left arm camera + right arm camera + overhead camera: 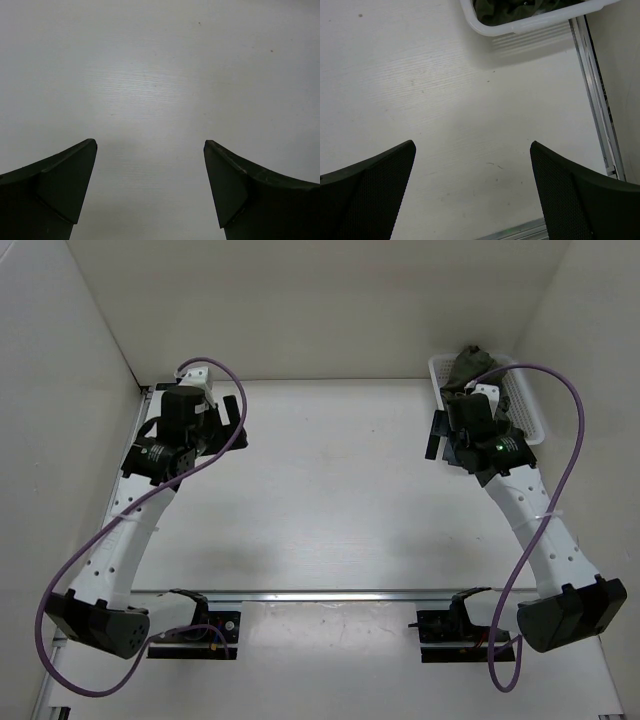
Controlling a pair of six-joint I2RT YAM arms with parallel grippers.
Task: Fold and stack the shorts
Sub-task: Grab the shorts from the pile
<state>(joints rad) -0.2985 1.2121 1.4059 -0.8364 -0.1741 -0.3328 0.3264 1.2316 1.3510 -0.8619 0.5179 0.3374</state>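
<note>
White perforated links and black joint housings make up the left arm (130,540) and right arm (540,525). A purple cable (581,430) loops along each. A green light (499,448) glows behind the right jaws. The left gripper (150,150) has smooth dark wedge fingers (55,190); the right gripper (472,150) has finely meshed ones.

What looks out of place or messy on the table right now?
The dark olive-green fabric shorts sit crumpled in the white plastic basket at the far right corner of the white table, heaped up past its far rim rather than lying flat. Nothing else stands out.
</note>
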